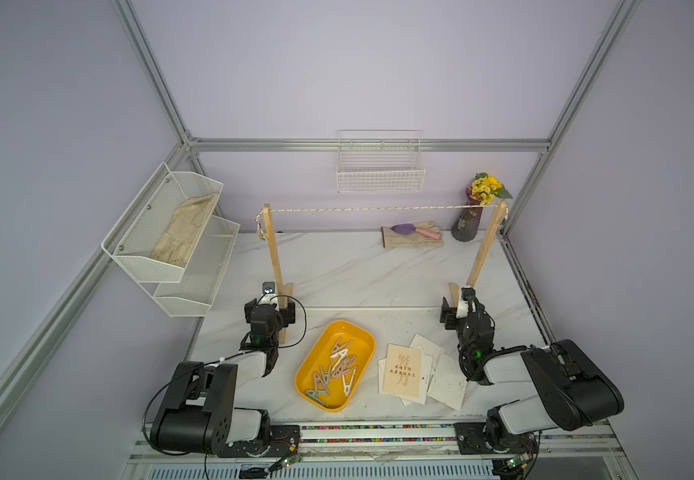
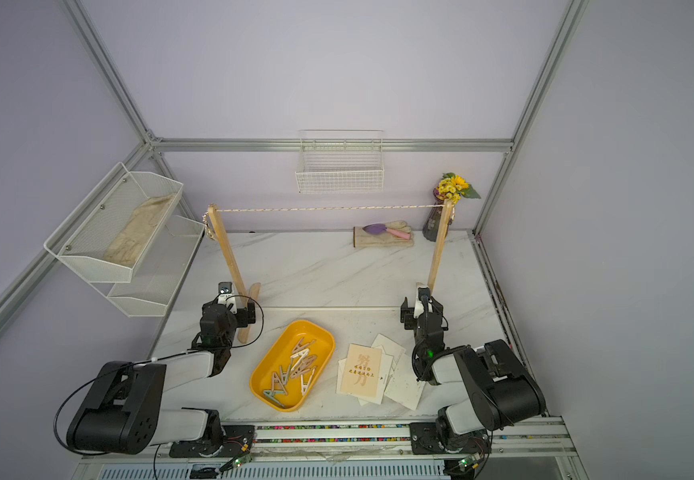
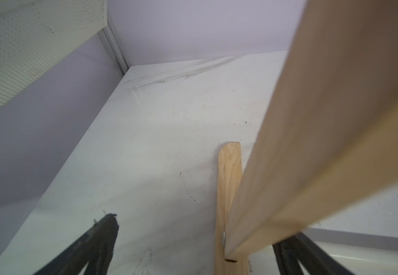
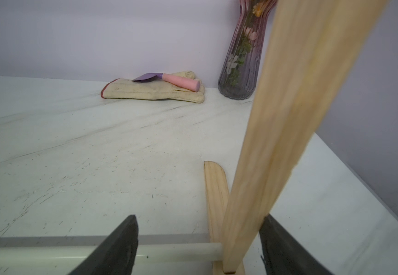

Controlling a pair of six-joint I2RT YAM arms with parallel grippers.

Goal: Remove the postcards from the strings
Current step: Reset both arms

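Left hand, open and empty, straddles the left post; right hand, likewise, the right post. Postcards on the surface appear in both top views only.

one rope, two posts, one tray. pegs in a heap, roughly eight; cards at least four. two gloves, one vase.

Built as two matching arms, left arm and right arm: bulky, rounded black joint housings linked by pale grey-white shells. Dotted with round holes on the shoulder housings. Lit by a small green light near each wrist. Looped with thin black cables. Topped at the left wrist by a small camera on a white mount. Tipped with dark, matte, wedge-shaped fingers, scuffed at the ends. Bolted to black base plates.
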